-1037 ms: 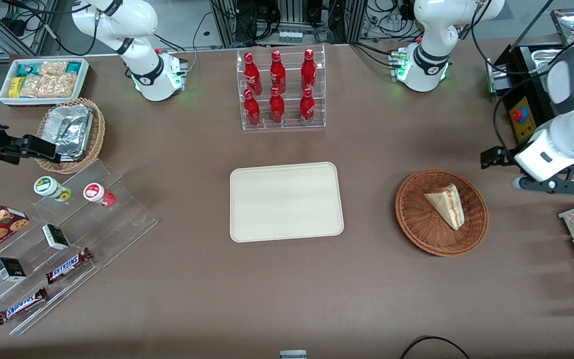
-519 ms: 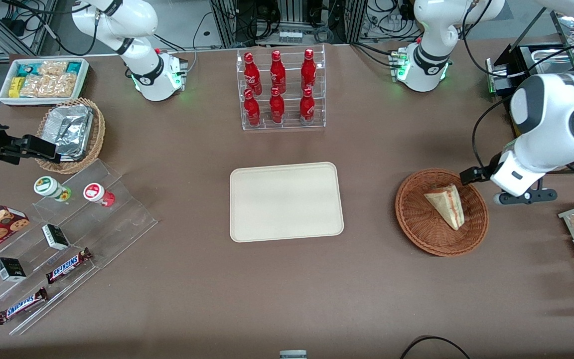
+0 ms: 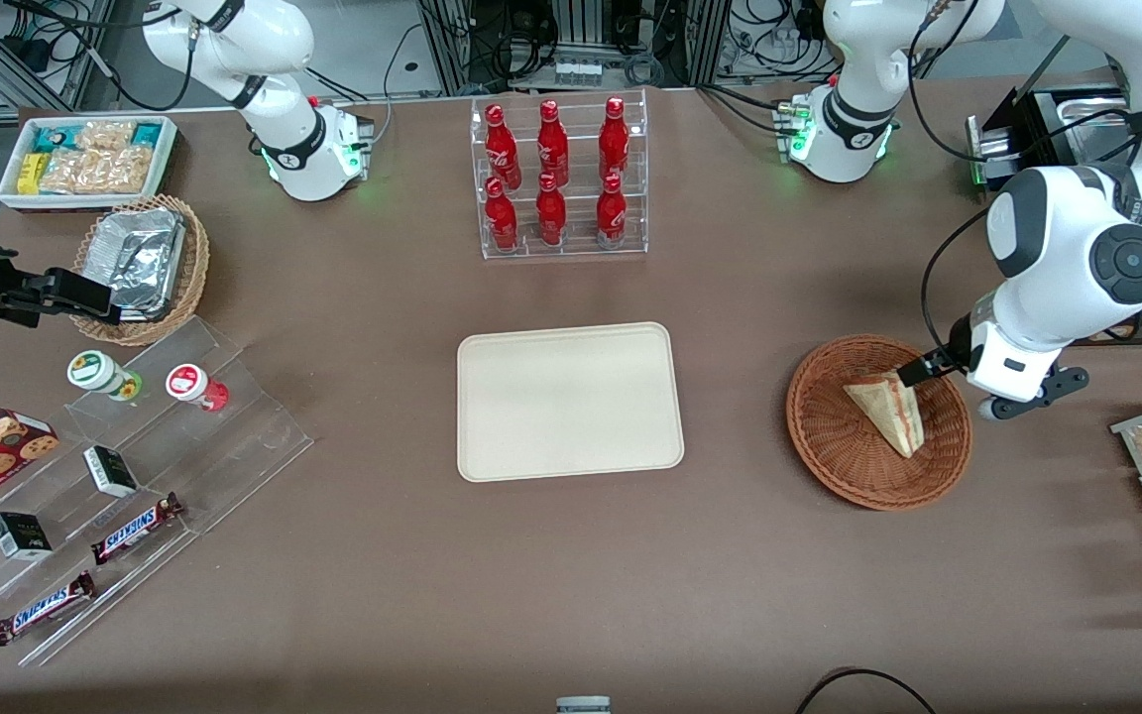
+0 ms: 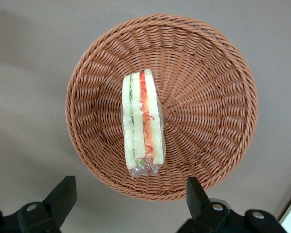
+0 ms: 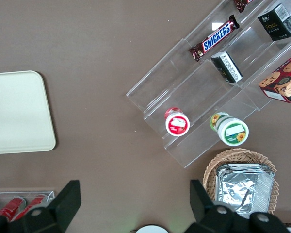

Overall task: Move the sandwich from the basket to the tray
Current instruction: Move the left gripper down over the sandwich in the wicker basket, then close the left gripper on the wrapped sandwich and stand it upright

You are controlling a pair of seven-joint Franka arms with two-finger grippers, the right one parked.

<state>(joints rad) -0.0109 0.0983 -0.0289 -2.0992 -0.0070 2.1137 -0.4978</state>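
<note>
1. Left wrist view: sandwich (image 4: 142, 124) on its side in basket (image 4: 213, 73), striped cut edge up.
2. Gripper (image 4: 128, 196) above basket rim, fingers (image 4: 63, 194) spread wide, holding nothing.
3. Front view: tray (image 3: 569, 400) bare, apparently well apart from basket, toward parked arm's end.

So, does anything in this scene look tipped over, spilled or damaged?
Nothing stands out. The sandwich lies whole in the basket, standing on edge with its filling layers facing up. The tray sits flat on the table with nothing on it. The gripper is open above the basket.
</note>
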